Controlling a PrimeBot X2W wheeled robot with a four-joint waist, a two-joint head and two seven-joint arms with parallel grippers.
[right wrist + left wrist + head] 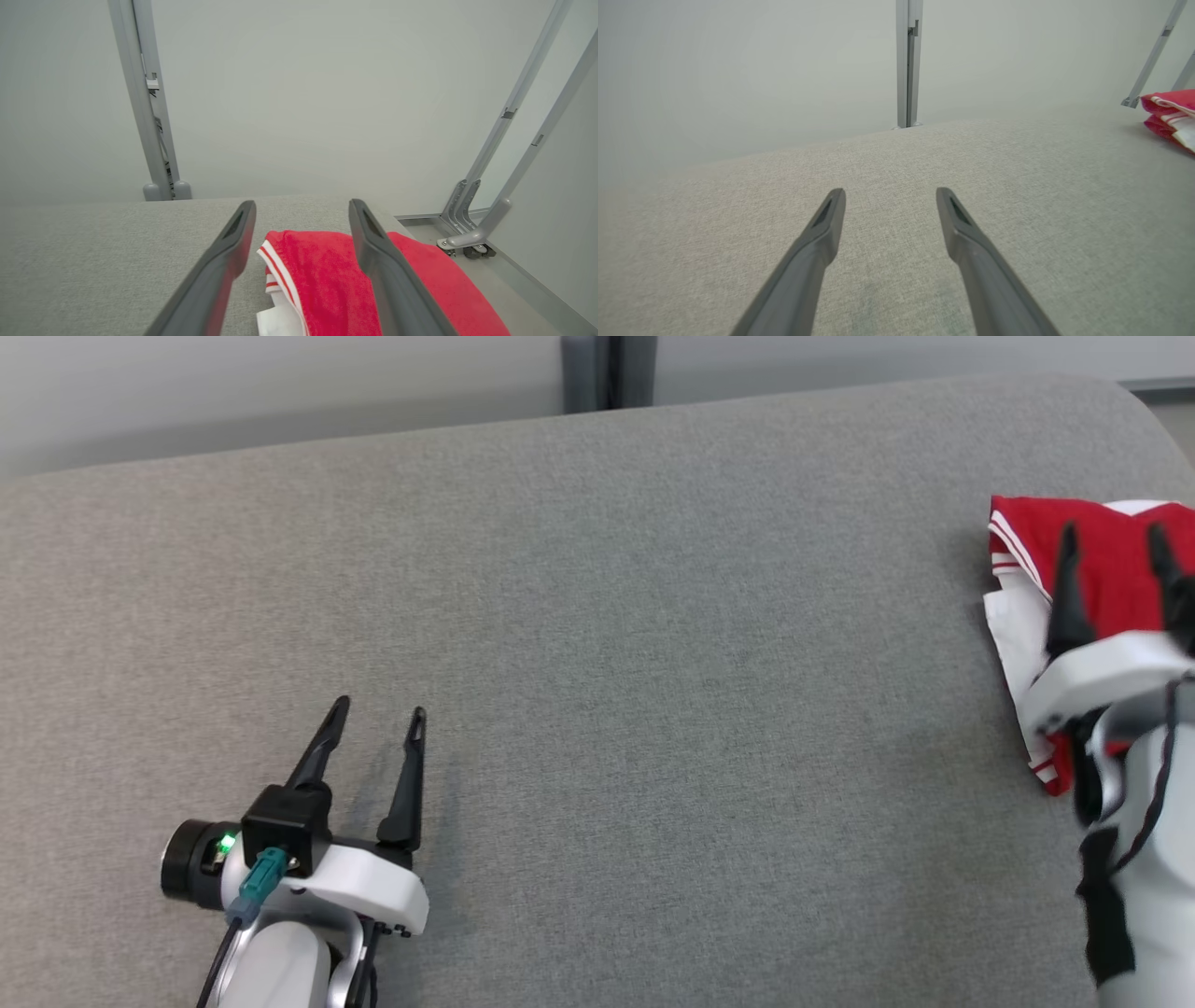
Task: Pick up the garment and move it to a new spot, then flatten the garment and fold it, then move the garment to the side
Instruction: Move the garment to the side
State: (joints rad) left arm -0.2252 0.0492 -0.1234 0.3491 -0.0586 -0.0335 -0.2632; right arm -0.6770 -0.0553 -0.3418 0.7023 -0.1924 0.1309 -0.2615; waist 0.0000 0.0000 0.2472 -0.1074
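Note:
A folded red and white garment (1102, 560) lies at the far right of the grey cushioned surface (607, 644), near its right edge. My right gripper (1116, 543) hovers over it, open, its two dark fingers spread above the red cloth with nothing between them. In the right wrist view the garment (327, 284) lies under the spread right gripper (301, 210). My left gripper (383, 707) is open over bare grey fabric at the lower left, far from the garment. The left wrist view shows the left gripper (889, 196) spread and the garment (1171, 116) at its right edge.
A grey metal post (607, 373) stands behind the surface's far edge against a pale wall. Slanted metal braces (509, 154) with floor feet stand beyond the right end, where the floor (504, 284) drops away.

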